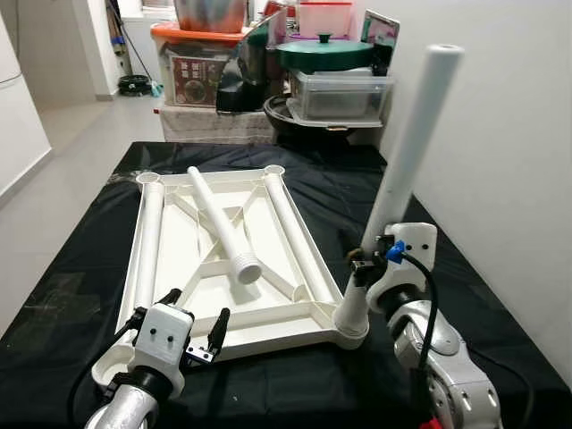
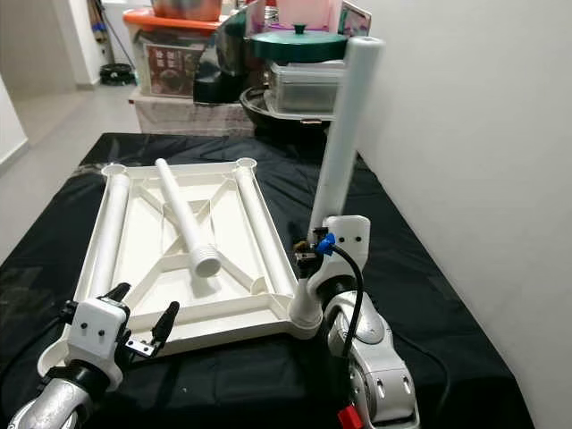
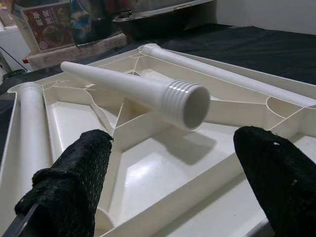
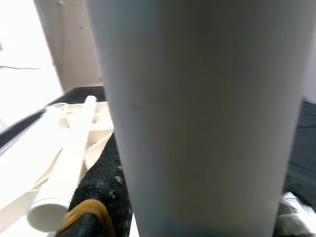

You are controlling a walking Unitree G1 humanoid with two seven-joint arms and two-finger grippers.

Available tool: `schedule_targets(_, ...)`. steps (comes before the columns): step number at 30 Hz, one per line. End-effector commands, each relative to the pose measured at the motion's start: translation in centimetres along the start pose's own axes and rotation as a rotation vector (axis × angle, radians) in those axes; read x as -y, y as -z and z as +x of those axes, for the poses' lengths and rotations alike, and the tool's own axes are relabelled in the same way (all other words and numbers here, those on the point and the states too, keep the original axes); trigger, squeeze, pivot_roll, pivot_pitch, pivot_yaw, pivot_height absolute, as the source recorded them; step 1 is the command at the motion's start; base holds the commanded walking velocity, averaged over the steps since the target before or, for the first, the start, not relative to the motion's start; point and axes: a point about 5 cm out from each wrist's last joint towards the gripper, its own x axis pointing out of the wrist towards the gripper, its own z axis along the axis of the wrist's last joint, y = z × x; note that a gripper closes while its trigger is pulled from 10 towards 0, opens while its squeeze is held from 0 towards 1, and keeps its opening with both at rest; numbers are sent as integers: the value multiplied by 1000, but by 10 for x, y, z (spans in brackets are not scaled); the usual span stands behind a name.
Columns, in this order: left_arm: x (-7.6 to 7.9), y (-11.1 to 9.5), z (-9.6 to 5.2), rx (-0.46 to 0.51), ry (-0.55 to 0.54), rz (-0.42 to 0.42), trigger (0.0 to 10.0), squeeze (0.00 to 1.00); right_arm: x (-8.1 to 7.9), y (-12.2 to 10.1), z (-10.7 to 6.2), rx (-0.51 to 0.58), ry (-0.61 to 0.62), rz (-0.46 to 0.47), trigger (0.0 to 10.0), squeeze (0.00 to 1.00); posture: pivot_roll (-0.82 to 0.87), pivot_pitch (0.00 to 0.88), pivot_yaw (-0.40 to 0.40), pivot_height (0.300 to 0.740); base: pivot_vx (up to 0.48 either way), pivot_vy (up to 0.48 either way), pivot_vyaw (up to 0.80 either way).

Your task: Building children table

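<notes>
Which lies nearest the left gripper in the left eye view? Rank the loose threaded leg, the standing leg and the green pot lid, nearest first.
From the left gripper:
1. Loose threaded leg, lying diagonally on the upturned tabletop just ahead.
2. Standing leg, upright at the near right corner, held by the right gripper.
3. Green pot lid, among the stacked containers beyond the table.

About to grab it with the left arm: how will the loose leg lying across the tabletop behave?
The loose leg looks like stiff, hollow plastic, so probably light. It is round and tapered, resting across the ribs of the tabletop, so it may roll in a curve. Its smooth surface could slip; the threaded end may grip better.
</notes>
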Motion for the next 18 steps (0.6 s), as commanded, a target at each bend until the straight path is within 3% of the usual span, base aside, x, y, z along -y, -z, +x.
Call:
schedule_targets(1,3,4,0,-22,21,4,10000,0,-6,-5,5,2,-129,13,10000,0,103,0,-72,740,0,0,0)
schedule_targets(4,3,4,0,-22,22,3,10000,0,-1,-9,4,4,-232,15,10000,0,104,0,-72,740,0,0,0)
schedule_targets(5,3,5,0,-22,22,2,10000,0,3,-10,2,2,-281,1,4667,0,104,0,-73,740,0,0,0)
schedule_targets(6,3,5,0,-22,22,2,10000,0,3,-10,2,2,-281,1,4667,0,104,0,-73,740,0,0,0)
schedule_targets(7,3,5,0,-24,22,1,10000,0,10,-7,1,-19,-313,-46,0,0,103,0,-75,740,0,0,0)
schedule_targets(8,3,6,0,-24,23,-1,10000,0,23,-1,1,-63,-321,-96,0,0,105,0,-77,740,0,0,0)
schedule_targets(13,4,6,0,-24,21,-4,10000,0,35,5,5,-95,-244,-103,0,0,109,0,-85,740,0,0,0)
schedule_targets(16,4,6,0,-24,18,-5,10000,0,39,9,8,-116,-137,-69,0,0,111,0,-85,740,0,0,0)
schedule_targets(18,4,6,-1,-25,16,-6,10000,0,42,16,10,-136,79,-3,0,0,111,0,-86,740,0,0,0)
